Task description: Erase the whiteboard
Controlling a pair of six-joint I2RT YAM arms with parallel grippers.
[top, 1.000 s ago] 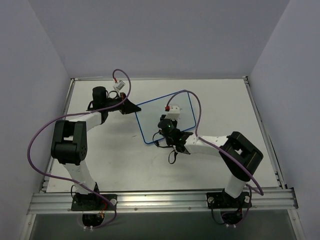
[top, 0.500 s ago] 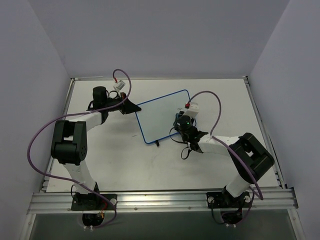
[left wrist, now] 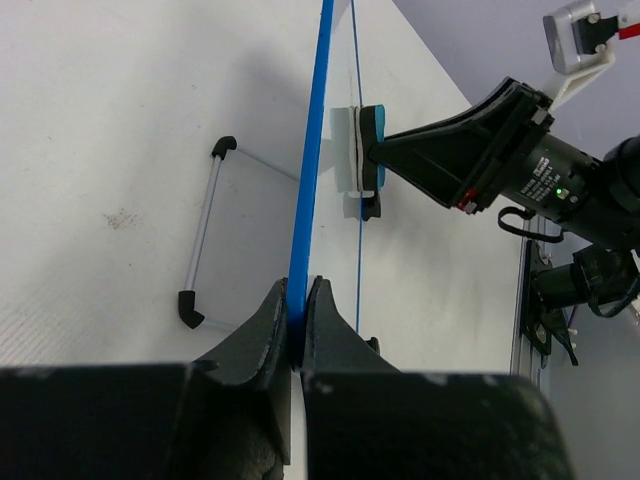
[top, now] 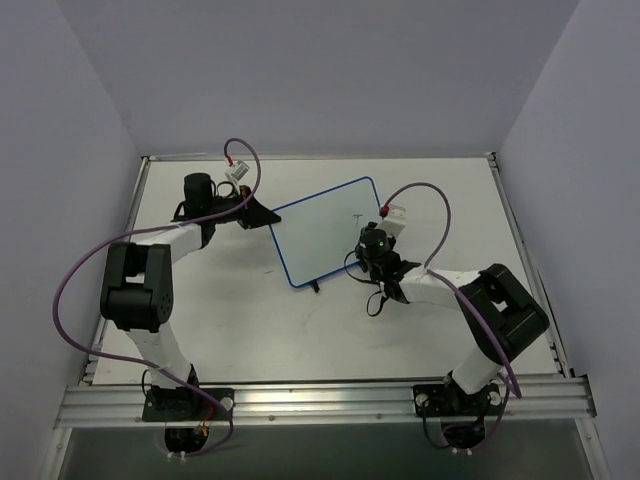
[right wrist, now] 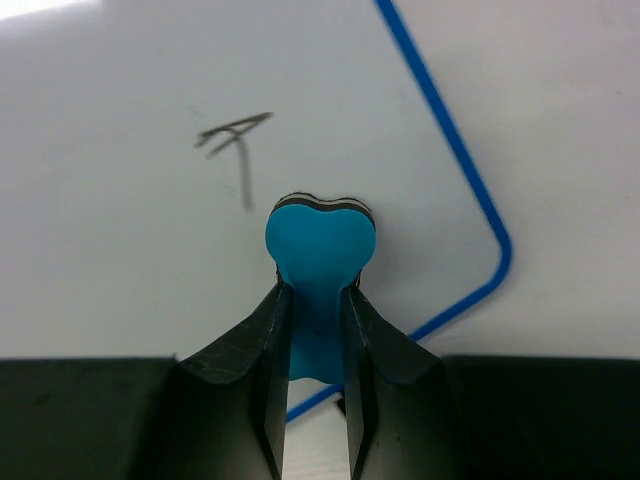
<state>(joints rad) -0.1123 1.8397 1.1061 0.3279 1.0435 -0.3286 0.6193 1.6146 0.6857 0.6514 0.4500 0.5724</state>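
Blue foam fills your right gripper [right wrist: 318, 300]. Its two fingers are nearly closed and pinch the eraser [right wrist: 320, 235] by its narrow waist, with the pad end pointing away from the wrist. In the left wrist view that pad end sits against the face of the whiteboard [left wrist: 312, 150].

Just past the eraser's tip and a little to its left, a small black scribble [right wrist: 235, 140] lies on the white surface. It is close to the pad but not under it. To the right of the fingers the rounded corner of the blue frame [right wrist: 505, 250] curves round near the eraser, with bare table [right wrist: 580, 120] beyond it. Ahead of the pad and to its left, the white surface runs on to the edge of the view.

Your left gripper [left wrist: 297, 305] is closed to a thin slit on the frame, one finger on each face of the whiteboard. A wire leg [left wrist: 200, 240] with black tips reaches out on the side away from the eraser.

From above, the whiteboard sits between your two grippers, the left at its left corner and the right at its right edge. White table shows on every side of it, out to the walls [top: 70, 120].
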